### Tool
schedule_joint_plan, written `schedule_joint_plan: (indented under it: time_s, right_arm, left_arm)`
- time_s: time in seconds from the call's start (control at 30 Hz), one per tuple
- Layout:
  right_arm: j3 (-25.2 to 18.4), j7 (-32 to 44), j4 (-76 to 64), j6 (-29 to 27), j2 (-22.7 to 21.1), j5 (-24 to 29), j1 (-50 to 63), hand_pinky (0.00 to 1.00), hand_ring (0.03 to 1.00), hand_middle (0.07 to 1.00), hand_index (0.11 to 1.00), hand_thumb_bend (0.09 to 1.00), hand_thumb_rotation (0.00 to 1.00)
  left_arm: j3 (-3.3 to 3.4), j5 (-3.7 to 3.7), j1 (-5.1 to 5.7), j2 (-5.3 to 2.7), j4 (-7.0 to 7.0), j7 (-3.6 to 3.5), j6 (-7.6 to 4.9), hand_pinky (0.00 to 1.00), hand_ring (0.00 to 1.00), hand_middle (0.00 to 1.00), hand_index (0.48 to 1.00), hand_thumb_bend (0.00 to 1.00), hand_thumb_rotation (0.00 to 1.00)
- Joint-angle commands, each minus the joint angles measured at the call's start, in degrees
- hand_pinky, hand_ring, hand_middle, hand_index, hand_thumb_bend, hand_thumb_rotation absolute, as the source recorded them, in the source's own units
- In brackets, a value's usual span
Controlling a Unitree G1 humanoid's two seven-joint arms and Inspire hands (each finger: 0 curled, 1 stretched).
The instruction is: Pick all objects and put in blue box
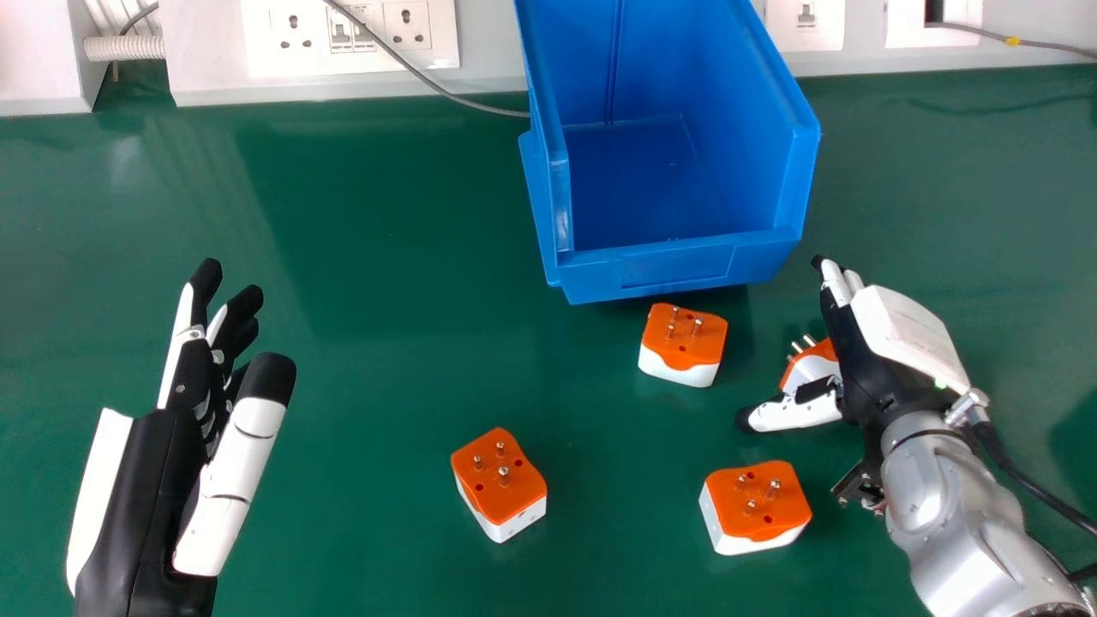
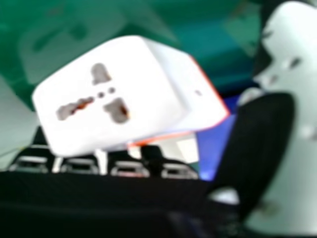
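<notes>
The open-topped blue plastic box stands on the green tabletop. Just in front of it sits one orange-and-white block-shaped plug adapter, pins up; a second adapter lies nearer the robot and left of the box, a third nearer and right. Right of the box's front, the right hand has its fingers extended, thumb apart, with a fourth adapter between; whether they touch it, I cannot tell. Well left of the box, the left hand has its fingers nearly straight and close together.
</notes>
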Motion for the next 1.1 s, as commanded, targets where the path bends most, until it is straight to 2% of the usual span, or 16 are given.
schedule_joint_plan:
  time_s: [0.0, 0.17, 0.4, 0.6, 0.7, 0.77, 0.93, 1.0, 1.07]
  right_arm:
    - [-0.67, -0.13, 0.32, 0.50, -0.69, 0.29, 0.87, 0.91, 0.980, 1.000, 0.971, 0.647, 0.16]
    - [-0.93, -0.03, -1.05, 0.85, -0.88, 1.04, 1.49, 0.91, 0.979, 1.000, 0.969, 0.641, 0.14]
    - [-2.74, 0.12, -7.32, 2.24, -1.78, 1.72, 5.13, 0.91, 0.979, 1.000, 0.973, 0.642, 0.14]
    - [-7.25, 1.76, -26.01, 3.41, -2.57, 3.02, 17.20, 0.93, 0.985, 1.000, 0.982, 0.656, 0.18]
    - [-9.79, 1.00, -32.94, 1.73, -2.13, 4.22, 22.02, 0.95, 0.988, 1.000, 0.986, 0.664, 0.20]
    - [-11.95, 0.18, -36.60, -0.85, -1.46, 6.05, 25.07, 0.97, 0.993, 1.000, 0.991, 0.689, 0.25]
    - [-17.49, -0.22, -43.15, -7.79, 0.75, 12.34, 31.43, 0.99, 0.997, 1.000, 0.997, 0.699, 0.30]
    - [-18.98, 0.24, -44.93, -9.89, 1.32, 14.30, 33.24, 0.99, 0.999, 1.000, 0.999, 0.702, 0.32]
    - [-20.36, 1.22, -46.26, -11.87, 1.91, 16.89, 34.79, 0.99, 0.999, 1.000, 0.999, 0.702, 0.33]
  left_arm:
    - [0.55, -0.88, 0.07, 0.72, -1.55, -0.19, -0.03, 0.91, 0.95, 0.95, 0.993, 0.72, 0.91]
    - [0.60, -0.67, -0.02, 0.82, -1.50, -0.14, -0.04, 0.91, 0.95, 0.95, 0.993, 0.72, 0.91]
    - [0.61, -0.76, 0.51, 0.90, -1.49, -0.13, -0.50, 0.91, 0.95, 0.95, 0.993, 0.72, 0.91]
    - [0.85, -0.93, 0.61, 1.16, -1.68, -0.25, -0.40, 0.91, 0.95, 0.95, 0.993, 0.72, 0.91]
    - [1.04, -1.18, 0.75, 1.26, -1.76, -0.32, -0.19, 0.91, 0.95, 0.95, 0.993, 0.72, 0.91]
    - [1.01, -1.32, 0.76, 1.29, -1.79, -0.34, -0.03, 0.91, 0.95, 0.95, 0.992, 0.73, 0.91]
    - [1.37, -2.50, -0.11, 1.56, -1.86, -0.51, 1.24, 0.91, 0.95, 0.95, 0.990, 0.74, 0.91]
    - [1.72, -3.72, -0.41, 1.63, -1.71, -0.75, 1.73, 0.91, 0.95, 0.95, 0.989, 0.75, 0.91]
    - [2.08, -5.48, -0.64, 1.63, -1.57, -1.17, 2.43, 0.91, 0.95, 0.95, 0.989, 0.74, 0.91]
